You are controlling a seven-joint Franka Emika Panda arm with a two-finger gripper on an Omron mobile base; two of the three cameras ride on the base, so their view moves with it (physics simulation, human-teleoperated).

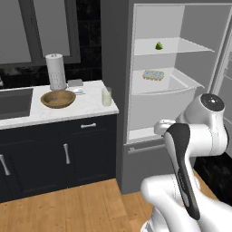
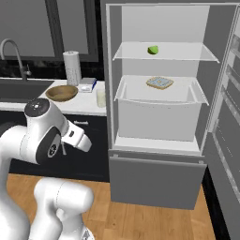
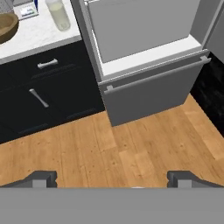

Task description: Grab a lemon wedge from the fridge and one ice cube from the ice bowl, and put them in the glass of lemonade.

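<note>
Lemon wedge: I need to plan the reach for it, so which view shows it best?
The right base view: the lemon wedge sits nearly head-on on the fridge's top shelf. The left base view shows it at an angle; the hand view faces the floor.

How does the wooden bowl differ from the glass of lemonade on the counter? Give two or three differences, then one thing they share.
The wooden bowl is brown, wide and shallow; the glass of lemonade is clear, narrow and upright. The bowl sits nearer the sink, the glass nearer the fridge. Both stand on the white counter.
</note>
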